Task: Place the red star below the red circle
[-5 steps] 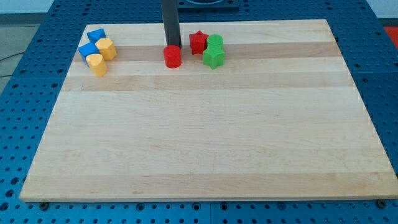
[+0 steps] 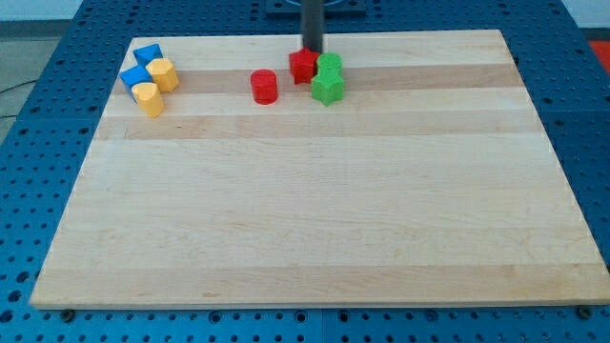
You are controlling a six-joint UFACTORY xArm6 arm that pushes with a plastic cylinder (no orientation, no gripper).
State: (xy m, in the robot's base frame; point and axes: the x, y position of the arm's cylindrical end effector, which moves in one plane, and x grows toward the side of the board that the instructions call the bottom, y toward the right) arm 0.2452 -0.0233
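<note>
The red star [image 2: 303,66] lies near the view's top centre of the wooden board [image 2: 315,219]. The red circle [image 2: 264,86] lies just to its left and a little lower. My tip [image 2: 312,49] stands right above the red star, at its top edge, touching or nearly touching it. A green circle [image 2: 330,65] touches the star's right side, and a green star [image 2: 327,88] lies just below that.
At the view's top left is a cluster: two blue blocks [image 2: 147,55] [image 2: 134,76] and two yellow blocks [image 2: 163,73] [image 2: 147,97]. The board sits on a blue perforated table [image 2: 38,143].
My tip has moved right, from just above the red circle to just above the red star. The blocks have not moved.
</note>
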